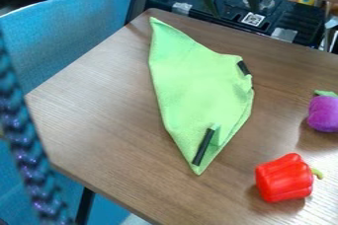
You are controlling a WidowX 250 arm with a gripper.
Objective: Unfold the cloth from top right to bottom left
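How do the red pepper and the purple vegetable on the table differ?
The pepper is red and ribbed; the purple vegetable looks smooth. The pepper's yellow-green stem points right, while the purple vegetable's green top points away from the camera. Both rest on the table.

We take this for a robotics lab: beyond the far edge of the wood-grain table (pixel 99 120), a black robot gripper (pixel 233 11) hangs by a black case (pixel 304 20) with a square printed code (pixel 253 19) and pieces of tape (pixel 284 34). We also see a toy-like red pepper (pixel 284 177) and purple vegetable (pixel 324 114) on the table's right part as we look.
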